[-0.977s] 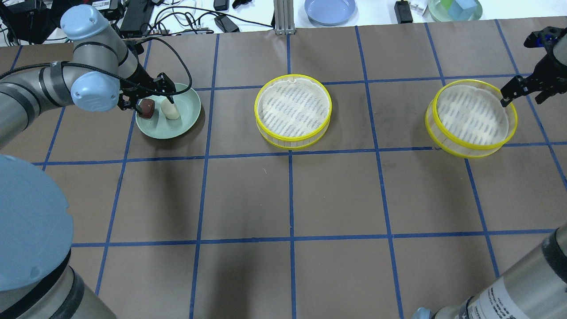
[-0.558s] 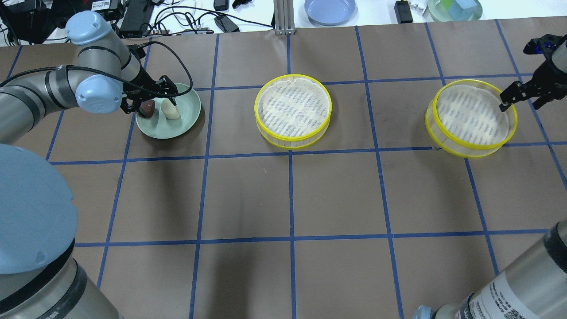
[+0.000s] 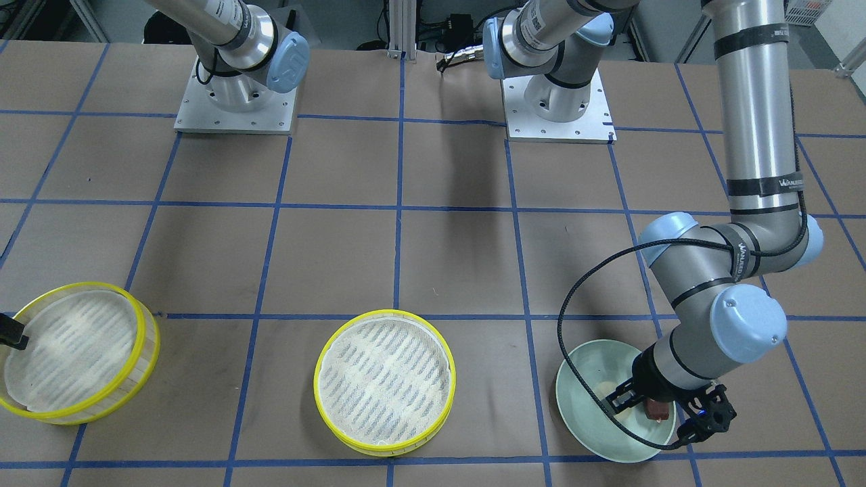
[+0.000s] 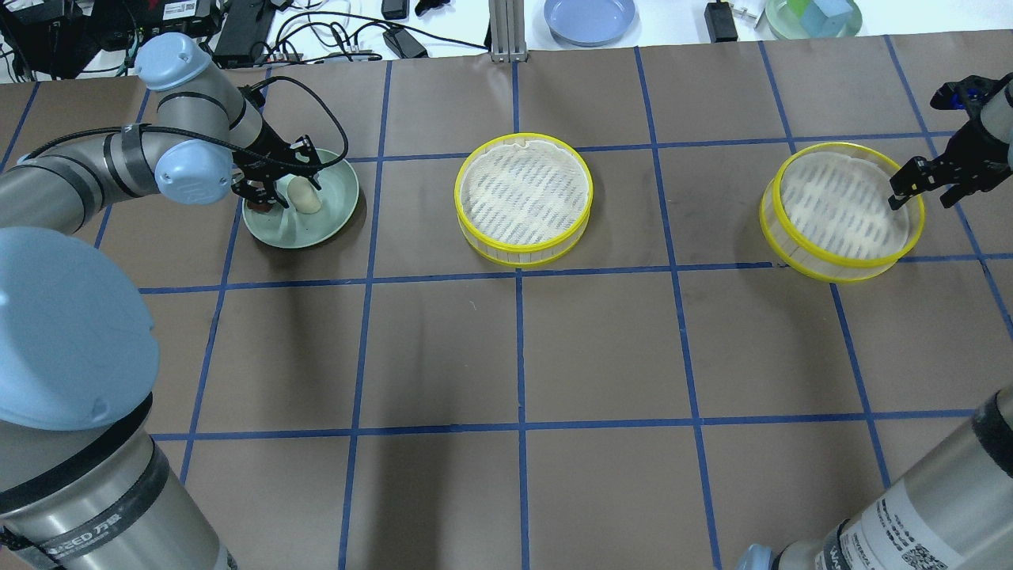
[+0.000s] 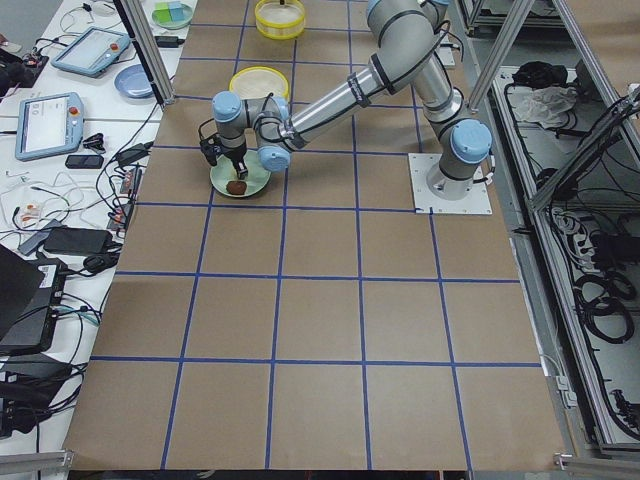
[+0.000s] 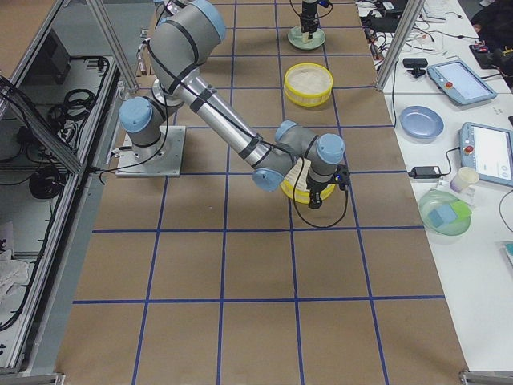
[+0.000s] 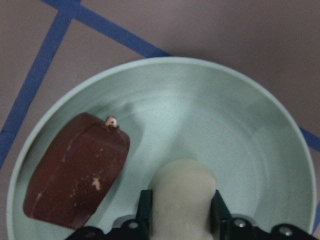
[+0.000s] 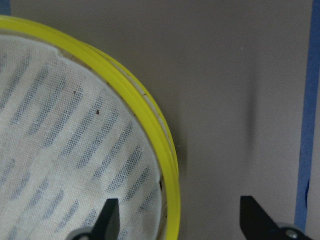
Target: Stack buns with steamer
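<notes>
A pale cream bun (image 7: pixel 184 192) and a dark reddish-brown bun (image 7: pixel 75 180) lie in a light green plate (image 4: pixel 316 226) at the far left. My left gripper (image 7: pixel 181 215) is down in the plate with its fingers pressed on both sides of the cream bun (image 4: pixel 306 196). The brown bun (image 3: pixel 657 409) lies beside it, partly hidden in the overhead view. Two yellow-rimmed steamer trays with white liners stand on the table, one in the middle (image 4: pixel 522 198) and one at the right (image 4: pixel 839 210). My right gripper (image 4: pixel 922 198) is open and straddles the right tray's rim (image 8: pixel 167 165).
Behind the table's far edge are a blue plate (image 4: pixel 589 17), a green dish with blocks (image 4: pixel 813 16), cables (image 4: pixel 316 39) and a metal post (image 4: pixel 502 32). The brown mat carries a blue tape grid.
My left gripper has shifted over the cream bun and its fingers have closed in on it. My right gripper has moved down to the right tray's rim.
</notes>
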Controlling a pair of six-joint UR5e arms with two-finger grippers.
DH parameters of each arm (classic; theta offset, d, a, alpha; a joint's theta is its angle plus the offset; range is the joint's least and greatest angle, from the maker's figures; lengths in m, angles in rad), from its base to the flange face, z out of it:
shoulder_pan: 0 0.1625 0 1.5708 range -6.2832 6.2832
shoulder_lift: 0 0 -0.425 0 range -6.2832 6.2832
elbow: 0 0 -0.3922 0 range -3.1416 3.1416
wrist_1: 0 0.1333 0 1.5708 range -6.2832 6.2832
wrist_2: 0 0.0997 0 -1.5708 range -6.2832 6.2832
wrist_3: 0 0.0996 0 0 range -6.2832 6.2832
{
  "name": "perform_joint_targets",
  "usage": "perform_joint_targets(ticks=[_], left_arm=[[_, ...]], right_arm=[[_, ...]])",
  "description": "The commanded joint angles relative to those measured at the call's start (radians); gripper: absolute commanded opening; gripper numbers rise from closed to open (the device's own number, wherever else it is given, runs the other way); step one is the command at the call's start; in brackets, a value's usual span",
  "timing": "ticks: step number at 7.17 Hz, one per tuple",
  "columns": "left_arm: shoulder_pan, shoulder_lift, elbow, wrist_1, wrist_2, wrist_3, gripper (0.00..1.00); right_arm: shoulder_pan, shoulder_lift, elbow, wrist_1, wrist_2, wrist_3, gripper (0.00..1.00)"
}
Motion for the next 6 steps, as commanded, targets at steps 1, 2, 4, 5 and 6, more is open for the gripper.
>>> perform_joint_targets(ticks=[1, 2, 4, 5, 6], left_arm=[[-0.004, 0.015, 0.007, 0.036, -0.003, -0.017, 0.00], [-0.030, 0.039, 0.024, 0.047, -0.025, -0.090, 0.00], [-0.175, 0.084, 0.048, 0.056, -0.046, -0.265, 0.00], [-0.241, 0.090, 0.053, 0.120, -0.114, -0.398, 0.00], [-0.287, 0.082, 0.048, 0.168, -0.150, -0.454, 0.00]], right_arm=[[0.000, 0.007, 0.002, 0.000, 0.008, 0.003, 0.20], [0.000, 0.009, 0.002, -0.003, 0.009, -0.003, 0.08], [0.000, 0.007, 0.002, -0.007, 0.008, -0.026, 0.00], [0.000, -0.009, 0.000, -0.007, 0.006, -0.015, 0.00], [0.009, -0.031, -0.006, -0.003, 0.006, -0.014, 0.00]])
